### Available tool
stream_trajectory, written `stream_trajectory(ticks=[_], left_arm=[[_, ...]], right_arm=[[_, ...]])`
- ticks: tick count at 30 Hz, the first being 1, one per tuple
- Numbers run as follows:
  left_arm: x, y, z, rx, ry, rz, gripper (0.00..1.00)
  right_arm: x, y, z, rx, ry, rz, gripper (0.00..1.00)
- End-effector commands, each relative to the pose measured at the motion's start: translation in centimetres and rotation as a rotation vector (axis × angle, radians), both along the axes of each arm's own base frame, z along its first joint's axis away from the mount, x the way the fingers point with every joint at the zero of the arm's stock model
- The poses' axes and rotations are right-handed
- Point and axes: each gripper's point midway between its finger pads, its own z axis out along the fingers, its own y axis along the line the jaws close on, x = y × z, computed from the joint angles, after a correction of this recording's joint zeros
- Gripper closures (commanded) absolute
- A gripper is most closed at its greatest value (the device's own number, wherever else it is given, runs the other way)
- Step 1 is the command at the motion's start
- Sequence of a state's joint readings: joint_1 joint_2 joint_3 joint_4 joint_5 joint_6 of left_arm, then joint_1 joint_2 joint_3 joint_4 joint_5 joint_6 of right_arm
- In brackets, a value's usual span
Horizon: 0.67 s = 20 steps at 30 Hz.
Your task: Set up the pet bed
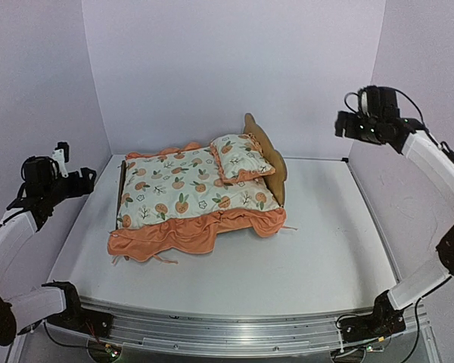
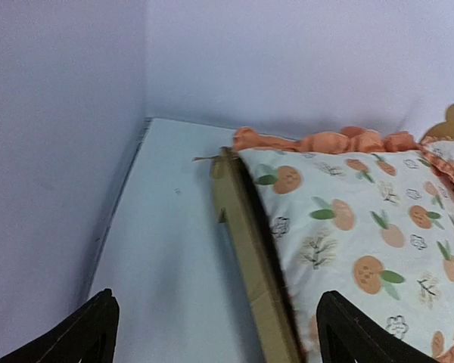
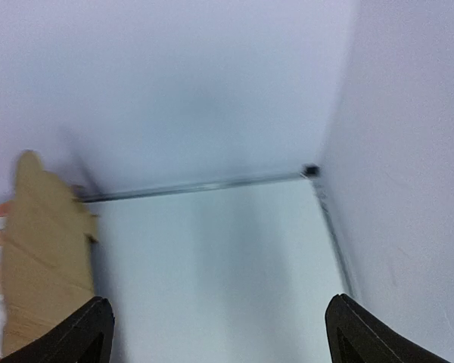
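The pet bed stands mid-table, its plywood bear-ear headboard [image 1: 272,155] on the right and a low end rail [image 1: 122,185] on the left. An orange-print ruffled mattress pad [image 1: 189,193] covers its base, and a small matching pillow [image 1: 242,159] leans by the headboard. My left gripper [image 1: 85,180] is open and empty, raised left of the bed. In the left wrist view [image 2: 212,336] the rail [image 2: 250,234] and pad [image 2: 363,227] lie below it. My right gripper [image 1: 346,125] is open and empty, high at the right. The right wrist view [image 3: 219,340] shows the headboard [image 3: 45,249] at left.
Purple walls close in the white table [image 1: 325,242] at the back, left and right. A metal rail [image 1: 234,329] runs along the near edge by the arm bases. The pad's orange ruffle [image 1: 181,238] hangs over the bed's near side onto the table.
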<state>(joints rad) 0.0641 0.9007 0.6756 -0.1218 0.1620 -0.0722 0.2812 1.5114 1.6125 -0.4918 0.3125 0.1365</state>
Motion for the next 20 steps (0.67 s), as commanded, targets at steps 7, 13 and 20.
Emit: stream_trajectory(ticks=[7,13,20], left_arm=[[-3.0,9.4,-6.7,-0.024,0.077,0.364,0.00],[-3.6,10.4,-9.0,-0.046,0.076,0.413,0.00],[-3.3,11.0,-9.4,-0.070,0.105,0.426,0.01]], right_arm=[[-10.4,-14.6,-19.5,-0.011,0.174,-0.396,0.02],[-13.1,-14.1,-25.0,0.008,0.135,-0.338,0.02],[-14.0,-13.4,-27.5,-0.020,0.138,-0.277,0.02]])
